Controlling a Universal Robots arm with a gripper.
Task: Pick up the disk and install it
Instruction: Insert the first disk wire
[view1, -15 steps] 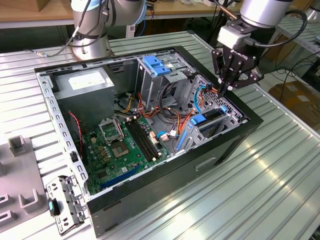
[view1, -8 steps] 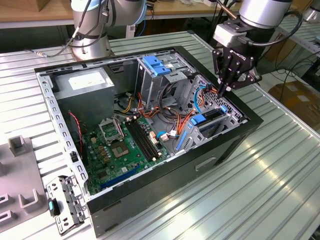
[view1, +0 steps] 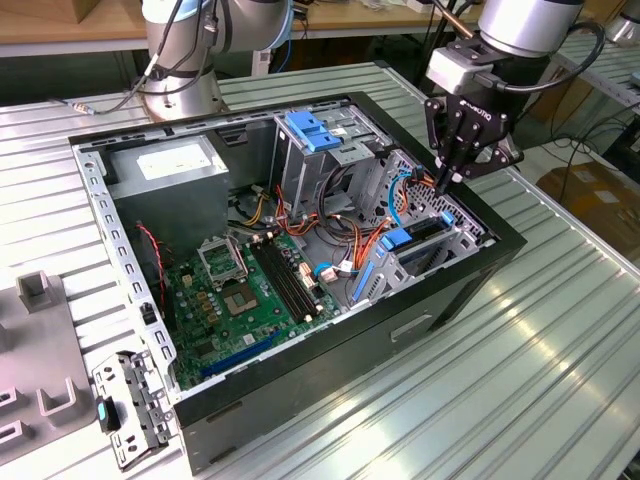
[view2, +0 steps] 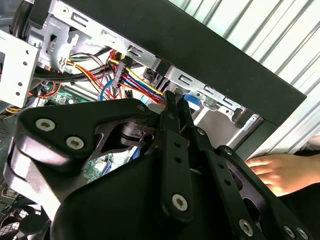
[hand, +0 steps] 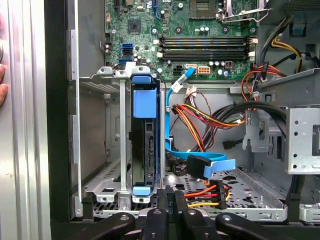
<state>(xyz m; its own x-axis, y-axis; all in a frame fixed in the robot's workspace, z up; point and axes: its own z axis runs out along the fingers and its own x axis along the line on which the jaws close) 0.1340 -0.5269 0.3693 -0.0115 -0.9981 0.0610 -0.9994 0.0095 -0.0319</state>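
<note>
Already disk (hand: 144, 145) upright in drive cage (hand: 100, 185) – slotted edge-on; gripper (view1: 449, 178) just above, jaws pinched together, holding nothing.

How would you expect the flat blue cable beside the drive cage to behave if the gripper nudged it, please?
Probably floppy: the blue cable curves loosely down to its free connector, so it should bend aside rather than resist. It looks thin and light. It may spring back or snag on the coloured wires next to it.
</note>
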